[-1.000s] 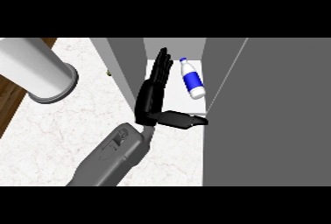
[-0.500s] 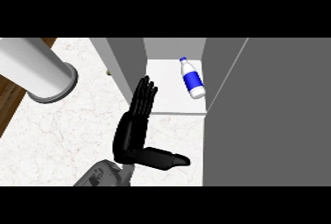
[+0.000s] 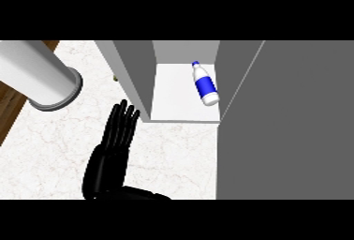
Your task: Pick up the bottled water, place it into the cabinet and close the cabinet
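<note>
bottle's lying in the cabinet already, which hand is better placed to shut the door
Right, likely. The only hand in view is open, fingers straight, left of the open cabinet door at the view's right. The bottled water lies inside the cabinet. The right hand shows nowhere.

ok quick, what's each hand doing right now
left hand: open, fingers straight, holding nothing
right hand: not in view, cannot be told

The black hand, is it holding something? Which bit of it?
Nothing is held. The left hand is open over the counter, fingers straight. The bottled water lies apart inside the cabinet.
</note>
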`<state>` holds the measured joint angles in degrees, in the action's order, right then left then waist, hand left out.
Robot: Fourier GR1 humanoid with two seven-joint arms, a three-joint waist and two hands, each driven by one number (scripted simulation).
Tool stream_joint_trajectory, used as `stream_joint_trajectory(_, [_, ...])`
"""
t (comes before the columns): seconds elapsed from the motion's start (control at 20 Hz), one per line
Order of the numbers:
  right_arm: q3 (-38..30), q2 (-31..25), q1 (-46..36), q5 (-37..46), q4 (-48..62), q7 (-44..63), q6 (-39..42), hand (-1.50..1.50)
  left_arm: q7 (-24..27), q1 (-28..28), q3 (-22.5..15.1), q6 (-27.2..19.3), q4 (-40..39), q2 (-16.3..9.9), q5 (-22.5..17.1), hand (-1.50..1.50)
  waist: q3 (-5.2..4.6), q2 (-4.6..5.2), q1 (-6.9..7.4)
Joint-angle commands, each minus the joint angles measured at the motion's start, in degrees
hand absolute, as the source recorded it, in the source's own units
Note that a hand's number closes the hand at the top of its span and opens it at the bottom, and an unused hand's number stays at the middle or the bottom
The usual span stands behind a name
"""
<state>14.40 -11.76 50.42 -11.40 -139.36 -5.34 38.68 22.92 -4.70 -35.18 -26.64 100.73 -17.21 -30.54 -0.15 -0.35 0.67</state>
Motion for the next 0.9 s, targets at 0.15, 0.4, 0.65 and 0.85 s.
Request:
stream_joint_trajectory(0.15, [11.1,0.3,-2.1,11.7,-13.5,8.2,-2.6,1.50,2.0,6.5,2.3,2.4,4.9,-4.3,-0.8,-1.50,-0.10,-0.07,-0.48])
stream_joint_trajectory(0.4, [24.6,4.8,-5.8,21.4,-10.8,13.4,-6.8,1.50,4.0,13.6,3.4,4.4,9.0,-7.4,-1.9,-1.50,-0.14,-0.18,0.29])
stream_joint_trajectory(0.65, [30.2,6.6,-11.8,24.2,-10.6,17.7,-9.2,1.50,4.6,14.4,6.8,5.9,9.6,-8.3,-3.9,-1.50,-0.26,-0.20,0.10])
stream_joint_trajectory(0.85, [32.4,8.4,-18.4,24.7,-8.0,20.5,-10.0,1.50,5.0,17.3,9.0,9.1,9.7,-10.7,-6.1,-1.50,-0.34,-0.34,0.37])
